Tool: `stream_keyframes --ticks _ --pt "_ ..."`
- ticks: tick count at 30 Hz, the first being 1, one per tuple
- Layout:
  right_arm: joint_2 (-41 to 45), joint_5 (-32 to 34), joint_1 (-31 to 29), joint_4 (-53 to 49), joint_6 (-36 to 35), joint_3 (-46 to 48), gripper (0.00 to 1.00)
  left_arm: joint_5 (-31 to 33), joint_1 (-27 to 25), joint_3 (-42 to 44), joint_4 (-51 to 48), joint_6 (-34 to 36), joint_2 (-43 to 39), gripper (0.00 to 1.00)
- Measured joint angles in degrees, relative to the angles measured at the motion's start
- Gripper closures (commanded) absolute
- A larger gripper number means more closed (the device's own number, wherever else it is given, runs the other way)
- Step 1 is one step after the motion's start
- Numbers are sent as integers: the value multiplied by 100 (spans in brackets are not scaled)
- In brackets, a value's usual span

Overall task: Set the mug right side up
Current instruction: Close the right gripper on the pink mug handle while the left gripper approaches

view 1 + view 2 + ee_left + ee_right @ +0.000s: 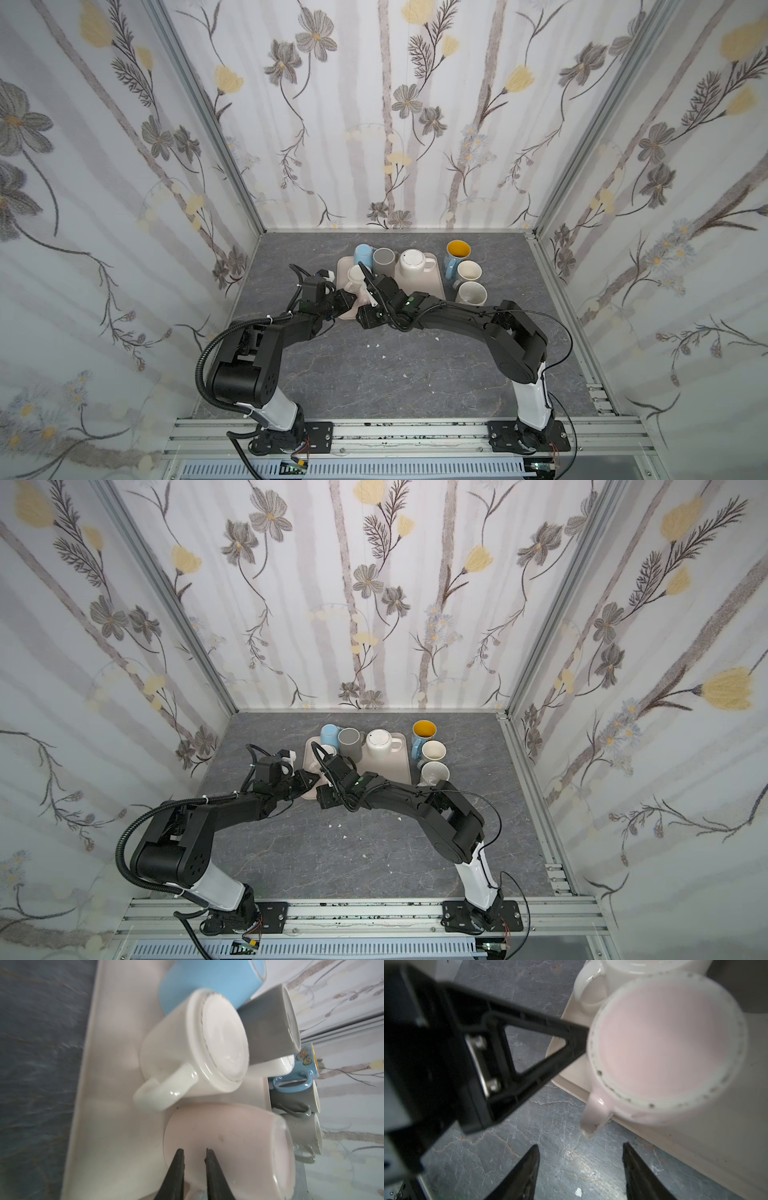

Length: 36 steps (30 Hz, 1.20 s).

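– Left gripper point(194, 1151): what state?
– Nearly closed against upside-down pale pink ceramic mug point(228, 1136); hold unclear. Right gripper point(581, 1146) stood open, empty. Mug sat at seven o'clock on beige tray point(116, 1105). Probably slippery, breakable; handle point(596, 1113) seemed safest.

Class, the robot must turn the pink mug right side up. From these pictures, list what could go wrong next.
1. The left hand is at the curved wall of the pink mug, jaws close together; it may slip off.
2. The white mug sits close beside it; tipping could knock it.
3. The pink mug stands at the corner of the tray, handle past the edge; it might tumble off.
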<state>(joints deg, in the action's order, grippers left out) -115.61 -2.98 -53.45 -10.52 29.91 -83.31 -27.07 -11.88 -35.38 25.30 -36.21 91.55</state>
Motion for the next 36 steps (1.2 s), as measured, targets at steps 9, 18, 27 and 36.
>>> stream_keyframes --ticks 9,18,27,36 --pt "339 400 457 -262 -321 291 40 79 -704 267 376 -372 -186 79" --pt "164 444 498 -713 -664 0 41 660 -713 365 -107 -201 -1257 76" --pt "-295 693 442 -1156 -776 -588 43 951 -691 702 -422 -127 -1770 75" --pt "-260 1060 490 -1357 -1064 -560 66 1093 -651 922 -597 -107 -2096 73"
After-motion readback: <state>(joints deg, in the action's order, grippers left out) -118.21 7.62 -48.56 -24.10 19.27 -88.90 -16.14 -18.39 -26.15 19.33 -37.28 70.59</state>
